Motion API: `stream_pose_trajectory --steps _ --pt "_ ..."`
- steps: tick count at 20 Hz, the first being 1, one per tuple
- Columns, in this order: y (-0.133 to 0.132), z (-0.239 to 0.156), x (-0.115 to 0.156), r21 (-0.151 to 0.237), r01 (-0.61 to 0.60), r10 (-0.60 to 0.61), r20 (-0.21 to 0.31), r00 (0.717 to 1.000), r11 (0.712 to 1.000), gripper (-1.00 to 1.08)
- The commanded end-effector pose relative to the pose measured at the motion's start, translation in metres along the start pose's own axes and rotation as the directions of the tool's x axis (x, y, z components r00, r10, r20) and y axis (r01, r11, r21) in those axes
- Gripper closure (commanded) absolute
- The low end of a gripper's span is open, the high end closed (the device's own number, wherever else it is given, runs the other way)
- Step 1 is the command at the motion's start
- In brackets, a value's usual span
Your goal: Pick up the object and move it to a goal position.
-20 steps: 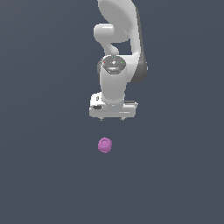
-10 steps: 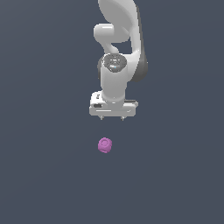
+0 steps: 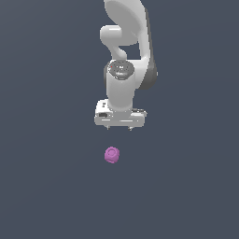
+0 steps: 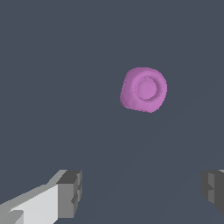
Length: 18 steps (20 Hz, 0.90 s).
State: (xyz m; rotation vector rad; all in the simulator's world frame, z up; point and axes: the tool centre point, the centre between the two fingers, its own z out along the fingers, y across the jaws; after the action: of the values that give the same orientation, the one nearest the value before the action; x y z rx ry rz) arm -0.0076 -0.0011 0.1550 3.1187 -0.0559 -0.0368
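Observation:
The object is a small magenta-purple lumpy blob lying on the dark grey floor, its ring-like face turned up toward the wrist camera. My white gripper hangs above it and slightly toward the exterior view's right, with a clear gap between the short fingertips and the blob. In the wrist view the gripper stands open: one grey finger pad and the other pad sit far apart with nothing between them, and the blob lies ahead of the gap.
Only the plain dark grey floor surrounds the blob. The white arm rises behind the gripper toward the top of the exterior view.
The gripper has shifted slightly lower and a touch toward the exterior view's left, nearer the blob. The blob has not moved.

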Motion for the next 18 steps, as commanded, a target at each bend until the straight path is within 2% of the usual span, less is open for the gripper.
stream_pose_trajectory --steps 1,12,18 --pt "0.002 0.004 0.007 0.002 -0.018 0.018 -0.001 1.0 1.0 -0.92" --pt "0.02 0.04 0.056 0.018 -0.153 0.153 -0.012 0.988 0.988 -0.92" --pt "0.028 0.057 0.073 0.024 -0.206 0.206 -0.016 0.978 0.978 -0.92"
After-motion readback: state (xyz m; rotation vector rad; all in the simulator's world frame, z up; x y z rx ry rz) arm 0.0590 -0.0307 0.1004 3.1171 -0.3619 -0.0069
